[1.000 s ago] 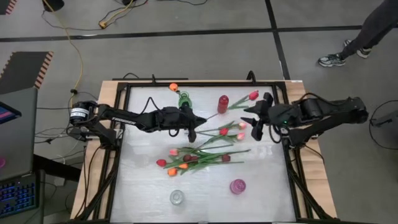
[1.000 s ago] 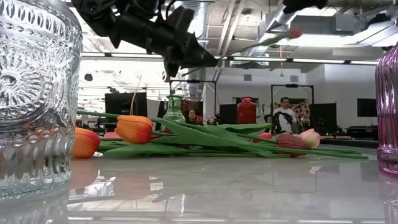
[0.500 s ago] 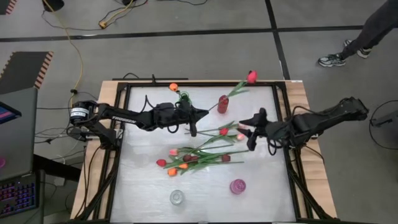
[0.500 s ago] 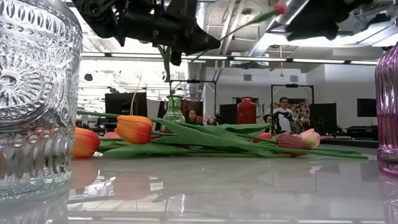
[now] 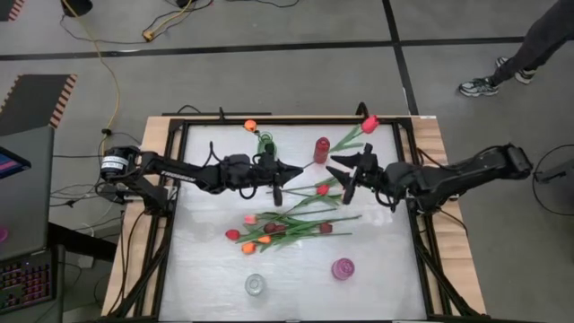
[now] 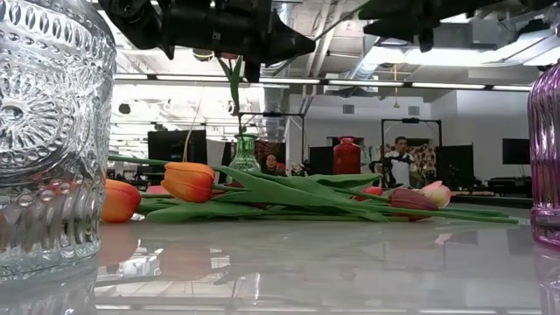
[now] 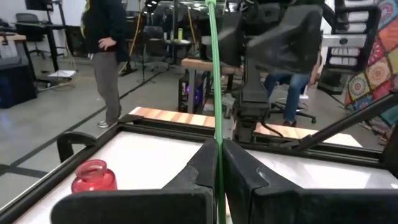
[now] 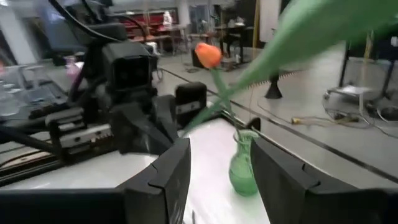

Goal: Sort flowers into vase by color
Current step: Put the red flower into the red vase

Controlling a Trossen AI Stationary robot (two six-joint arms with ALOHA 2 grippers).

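We can read no writing. Our left gripper (image 5: 299,170), fingers pinched on a thin green stem (image 7: 214,93), lifts a red-headed tulip (image 5: 369,123) above the red vase (image 5: 321,149). Our right gripper (image 5: 343,179) hangs open and holds nothing, just beside it. One orange tulip stands in the green vase; the other tulips (image 5: 287,224), orange, red and pink, lie heaped mid-table.

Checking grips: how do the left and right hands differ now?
The left hand is shut on the thin green stem of a red-headed artificial tulip; the right hand is open and empty. The left hand reaches in from the white tabletop's left, the right hand from its right. Both hover above it, facing each other.
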